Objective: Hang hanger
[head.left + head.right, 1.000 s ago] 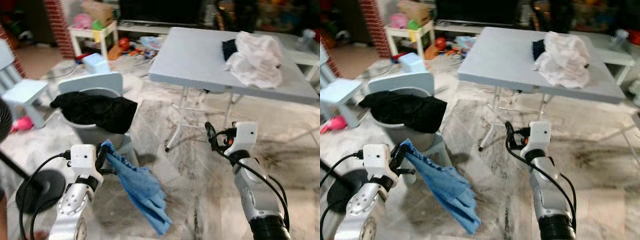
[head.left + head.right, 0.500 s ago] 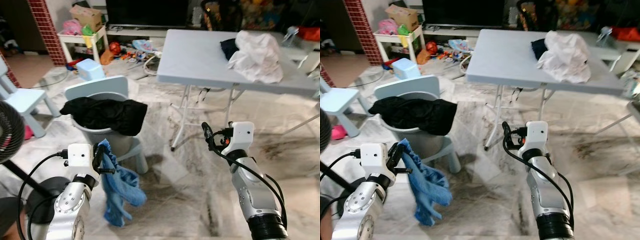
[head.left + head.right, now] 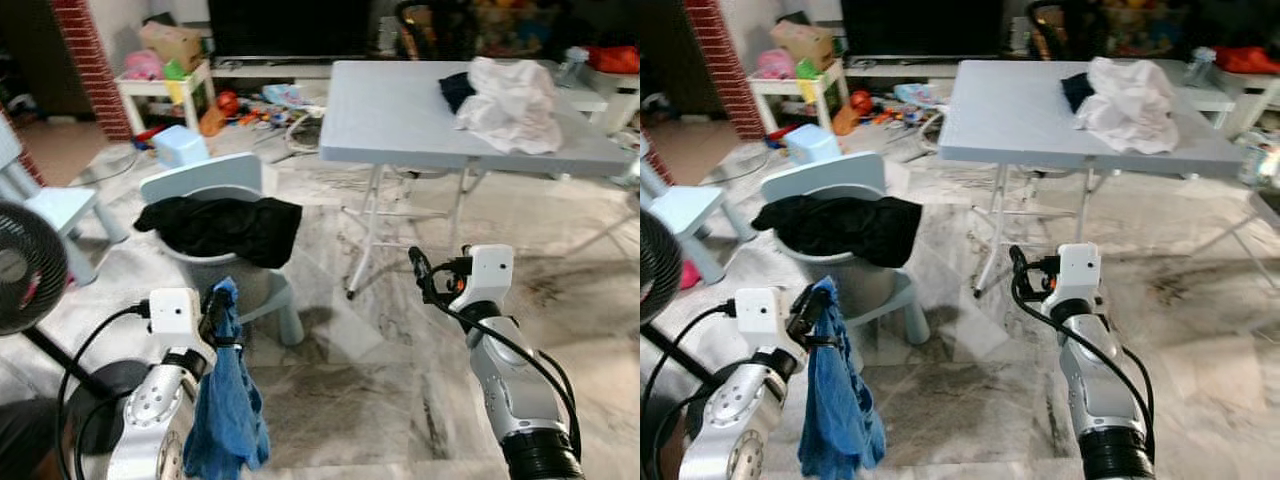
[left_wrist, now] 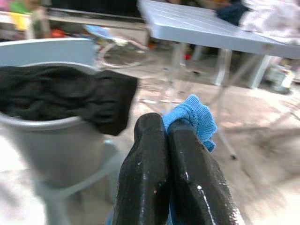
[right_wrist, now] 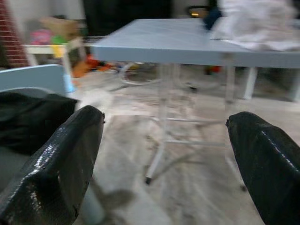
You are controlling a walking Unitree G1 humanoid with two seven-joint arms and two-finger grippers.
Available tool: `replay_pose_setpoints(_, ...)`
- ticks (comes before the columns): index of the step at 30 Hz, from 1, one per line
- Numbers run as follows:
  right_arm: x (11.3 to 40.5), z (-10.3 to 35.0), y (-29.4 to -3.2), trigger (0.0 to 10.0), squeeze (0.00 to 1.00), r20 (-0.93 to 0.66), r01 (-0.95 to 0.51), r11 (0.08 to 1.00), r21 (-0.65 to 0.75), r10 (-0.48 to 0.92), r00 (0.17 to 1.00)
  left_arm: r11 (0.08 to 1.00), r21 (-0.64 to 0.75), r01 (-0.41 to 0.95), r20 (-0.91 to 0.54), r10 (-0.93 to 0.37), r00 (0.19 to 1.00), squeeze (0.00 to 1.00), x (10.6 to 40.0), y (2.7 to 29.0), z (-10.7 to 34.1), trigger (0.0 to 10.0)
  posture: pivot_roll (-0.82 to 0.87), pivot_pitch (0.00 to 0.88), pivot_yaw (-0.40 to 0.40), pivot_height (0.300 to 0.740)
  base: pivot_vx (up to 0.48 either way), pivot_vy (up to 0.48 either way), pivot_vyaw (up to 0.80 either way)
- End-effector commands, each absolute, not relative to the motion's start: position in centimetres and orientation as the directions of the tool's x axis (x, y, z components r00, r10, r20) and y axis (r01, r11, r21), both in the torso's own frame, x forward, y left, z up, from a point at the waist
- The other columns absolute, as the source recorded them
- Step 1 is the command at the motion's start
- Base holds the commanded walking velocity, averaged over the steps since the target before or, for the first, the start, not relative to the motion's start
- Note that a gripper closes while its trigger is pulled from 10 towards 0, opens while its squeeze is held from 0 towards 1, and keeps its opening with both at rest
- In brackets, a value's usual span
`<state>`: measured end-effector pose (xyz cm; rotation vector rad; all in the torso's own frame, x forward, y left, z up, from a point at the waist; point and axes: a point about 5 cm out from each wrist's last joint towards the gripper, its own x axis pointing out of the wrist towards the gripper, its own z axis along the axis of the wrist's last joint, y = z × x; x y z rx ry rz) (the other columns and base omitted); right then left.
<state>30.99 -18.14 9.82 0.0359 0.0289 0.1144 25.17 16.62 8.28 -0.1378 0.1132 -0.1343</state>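
Here, black garment (image 3: 222,226) drapes over grey bin (image 3: 215,280).

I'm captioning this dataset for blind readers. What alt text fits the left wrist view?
The left tool, its two black fingers pressed shut, pinches a bunched corner of a blue cloth. Beyond it, blurred, a black garment drapes over the rim of a grey bucket, with a grey folding table further back.
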Motion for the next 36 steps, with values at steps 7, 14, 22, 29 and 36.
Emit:
replay_pose_setpoints(7,31.1,10.3,-18.1,10.0,0.0,-0.016,-0.121,0.992,0.037,0.121,0.992,0.979,-0.15,0.138,-0.062,-0.149,0.987,0.0,25.6,16.4,9.1,10.0,-0.06,0.0,0.013,0.74,0.258,0.0,-0.61)
replay_pose_setpoints(14,31.2,10.3,-18.0,10.0,0.0,-0.015,-0.122,0.992,0.037,0.123,0.992,0.979,-0.15,0.138,-0.063,-0.149,0.987,0.0,25.7,16.5,9.1,10.0,-0.06,0.0,0.012,0.74,0.289,0.0,-0.63)
replay_pose_setpoints(22,31.3,10.3,-18.0,10.0,0.0,-0.013,-0.12,0.992,0.041,0.121,0.993,0.979,-0.147,0.14,-0.067,-0.151,0.986,0.0,25.7,16.4,9.0,10.0,-0.06,0.0,0.013,0.74,0.3,0.0,-0.34)
replay_pose_setpoints(29,30.8,10.9,-19.4,10.0,0.0,0.022,-0.056,0.998,0.024,0.055,0.998,0.991,-0.106,0.076,-0.072,-0.084,0.994,0.0,25.7,18.1,8.8,10.0,-0.06,0.0,0.015,0.74,0.3,0.0,-0.7)
replay_pose_setpoints(36,30.1,10.6,-20.5,10.0,0.0,0.005,-0.022,1.0,0.018,0.022,1.0,0.993,-0.089,0.075,-0.069,-0.081,0.994,0.0,25.7,18.5,8.8,10.0,-0.06,0.0,0.014,0.74,0.301,0.0,-0.8)
